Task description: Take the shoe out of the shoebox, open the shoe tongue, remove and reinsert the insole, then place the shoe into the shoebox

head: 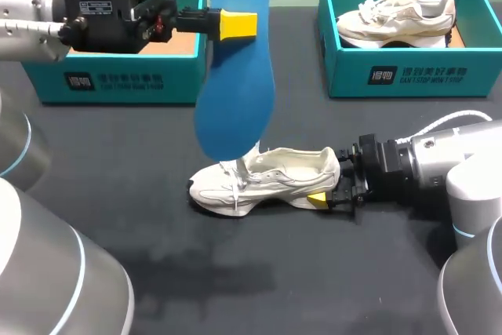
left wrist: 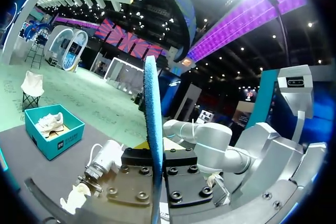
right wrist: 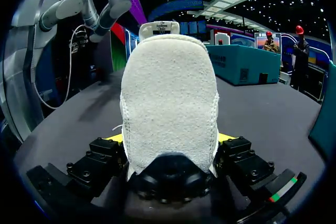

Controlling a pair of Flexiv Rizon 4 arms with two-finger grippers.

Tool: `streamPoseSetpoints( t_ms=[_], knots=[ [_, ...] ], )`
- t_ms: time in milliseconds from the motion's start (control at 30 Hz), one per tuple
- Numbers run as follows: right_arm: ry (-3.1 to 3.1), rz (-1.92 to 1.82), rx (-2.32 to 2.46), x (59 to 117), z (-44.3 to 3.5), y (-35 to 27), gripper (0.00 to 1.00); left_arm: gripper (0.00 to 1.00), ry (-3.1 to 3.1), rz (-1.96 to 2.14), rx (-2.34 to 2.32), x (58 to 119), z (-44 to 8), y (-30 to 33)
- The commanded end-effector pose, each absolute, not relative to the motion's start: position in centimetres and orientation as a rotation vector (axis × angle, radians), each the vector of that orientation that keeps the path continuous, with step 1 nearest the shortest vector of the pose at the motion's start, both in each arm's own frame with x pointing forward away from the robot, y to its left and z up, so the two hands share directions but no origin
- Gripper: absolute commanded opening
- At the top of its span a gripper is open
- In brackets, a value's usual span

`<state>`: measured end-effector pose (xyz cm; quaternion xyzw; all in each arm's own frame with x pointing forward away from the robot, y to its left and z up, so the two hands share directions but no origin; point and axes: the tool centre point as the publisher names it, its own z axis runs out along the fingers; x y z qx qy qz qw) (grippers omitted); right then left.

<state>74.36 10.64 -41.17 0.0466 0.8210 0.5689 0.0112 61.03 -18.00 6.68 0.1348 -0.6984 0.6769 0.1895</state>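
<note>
Your left gripper (head: 238,24), upper middle of the head view, pinches the blue insole (head: 235,92) by its upper part. The insole hangs with its long axis up-down in frame, its rounded lower end just over the shoe (head: 271,178). The shoe sits lower middle on the table (head: 157,272), long axis left-right, toe toward frame left, heel clamped in your right gripper (head: 333,187). The insole likely needs tilting toward that axis to enter.

The left gripper (head: 239,24) hangs high, clamped on the insole (head: 235,96); the right gripper (head: 329,191) lies low, gripping the shoe (head: 271,176) heel.
</note>
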Motion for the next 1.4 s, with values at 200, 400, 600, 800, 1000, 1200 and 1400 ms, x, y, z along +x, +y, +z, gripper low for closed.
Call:
streamPoseSetpoints(
  t_ms=[200,400,600,800,1000,1200,1400],
  knots=[
    [2.563,1.770,0.147,74.3,-41.3,10.8,0.00,0.00,-1.969,1.895,0.375,61.1,7.0,-17.8],
    [2.566,1.756,0.161,74.2,-41.3,10.5,0.24,0.00,-1.969,1.895,0.375,61.1,7.0,-17.8],
    [2.624,1.653,0.191,74.1,-40.9,9.6,1.00,0.00,-1.969,1.895,0.375,61.1,7.0,-17.8],
    [2.665,1.562,0.229,73.6,-40.3,7.9,1.00,0.00,-1.969,1.895,0.375,61.1,7.0,-17.8],
    [2.786,1.371,0.248,73.4,-39.6,6.4,1.00,0.00,-1.969,1.895,0.375,61.1,7.0,-17.8],
    [2.916,1.143,0.253,73.4,-38.9,5.6,1.00,0.00,-1.969,1.895,0.375,61.1,7.0,-17.8],
    [3.050,0.864,0.257,73.3,-37.9,5.7,1.00,0.00,-1.969,1.895,0.375,61.1,7.0,-17.8]
  ],
)
